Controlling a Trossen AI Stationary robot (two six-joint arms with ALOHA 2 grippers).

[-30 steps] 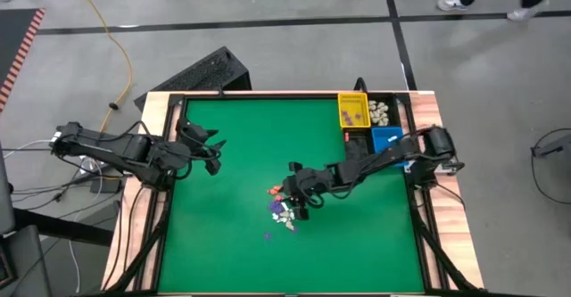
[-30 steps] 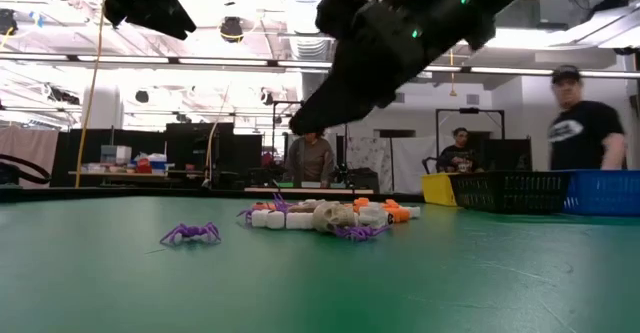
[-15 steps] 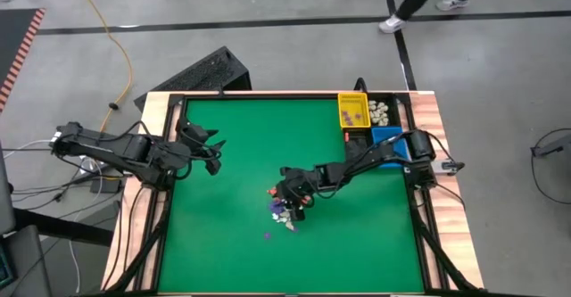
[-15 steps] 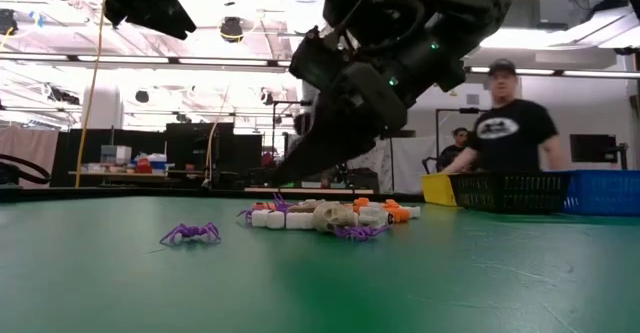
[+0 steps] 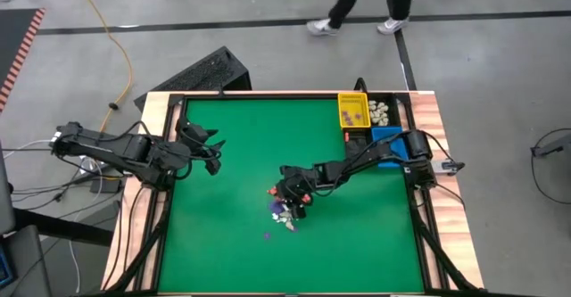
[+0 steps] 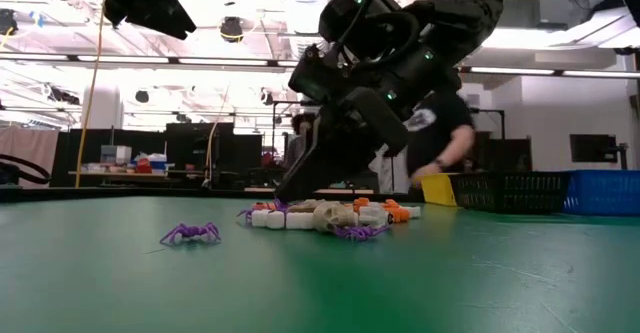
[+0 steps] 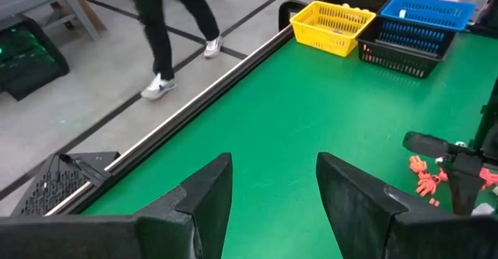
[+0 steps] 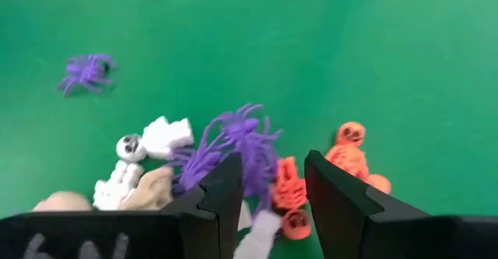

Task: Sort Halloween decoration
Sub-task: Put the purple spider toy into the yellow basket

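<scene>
1. The right arm is stretched from the table's right edge toward the middle, and the right gripper (image 5: 291,206) is tipped down over the pile of trinkets (image 5: 284,210).
2. Its fingers (image 8: 220,189) are held apart with nothing grasped; a purple spider (image 8: 233,146) and an orange skeleton (image 8: 288,183) are seen just ahead of the gap between them.
3. The pile lies on the green table (image 5: 232,243) near its centre; white skull and bone pieces (image 8: 144,146) are mixed in, and a lone purple spider (image 6: 190,234) lies apart from it.
4. The left arm is parked at the table's left side, the left gripper (image 5: 214,154) raised and partly open, empty.
5. A yellow bin (image 5: 352,111), a black bin (image 5: 382,111) and a blue bin (image 5: 385,139) are set at the far right corner.
6. A person's legs (image 5: 361,3) are seen on the floor beyond the table.
</scene>
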